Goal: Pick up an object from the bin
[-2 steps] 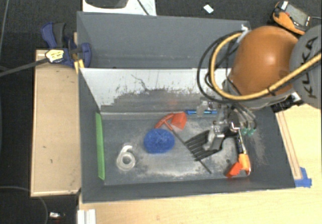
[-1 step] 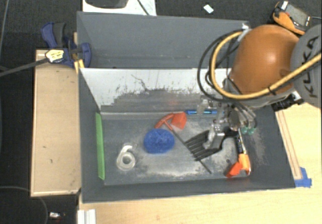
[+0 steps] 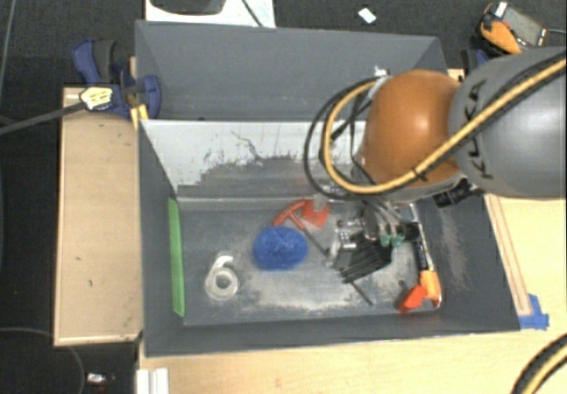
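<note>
My gripper (image 3: 353, 240) hangs over a black angular plastic piece (image 3: 365, 263) right of the grey metal bin's (image 3: 266, 82) middle; open or closed, I cannot tell. A fuzzy blue ball (image 3: 281, 248) lies just left, a red-orange scrap (image 3: 306, 213) behind, an orange block (image 3: 418, 293) by the front wall

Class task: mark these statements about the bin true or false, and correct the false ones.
1. A blue fuzzy ball lies on the floor of the bin. True.
2. The whitish ring lies to the view's right of the ball. False: it lies to the ball's left.
3. The pincer hangs over the right half of the bin floor. True.
4. The green strip runs along the floor's right edge. False: it runs along the left edge.
</note>
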### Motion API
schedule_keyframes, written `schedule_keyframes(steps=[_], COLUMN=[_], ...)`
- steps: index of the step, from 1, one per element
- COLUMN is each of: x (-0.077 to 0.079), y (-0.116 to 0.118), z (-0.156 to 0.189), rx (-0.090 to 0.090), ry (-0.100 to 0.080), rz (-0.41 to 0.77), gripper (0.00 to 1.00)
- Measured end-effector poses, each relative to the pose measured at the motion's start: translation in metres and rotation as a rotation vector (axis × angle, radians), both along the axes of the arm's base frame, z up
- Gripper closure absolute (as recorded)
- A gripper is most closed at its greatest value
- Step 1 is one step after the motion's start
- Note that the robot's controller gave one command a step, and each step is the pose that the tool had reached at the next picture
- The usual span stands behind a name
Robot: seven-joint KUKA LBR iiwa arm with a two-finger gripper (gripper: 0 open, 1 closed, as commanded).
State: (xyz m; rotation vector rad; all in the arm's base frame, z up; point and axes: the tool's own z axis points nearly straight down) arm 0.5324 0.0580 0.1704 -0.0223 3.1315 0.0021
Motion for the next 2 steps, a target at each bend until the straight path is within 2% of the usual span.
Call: schedule_keyframes(steps=[1, 2], x=[0.033, 0.015], y=[0.070, 0.083], z=[-0.015, -0.036], rx=[-0.004, -0.002], ry=[-0.006, 0.006], rz=[0.268, 0.186], gripper=[0.00, 0.00])
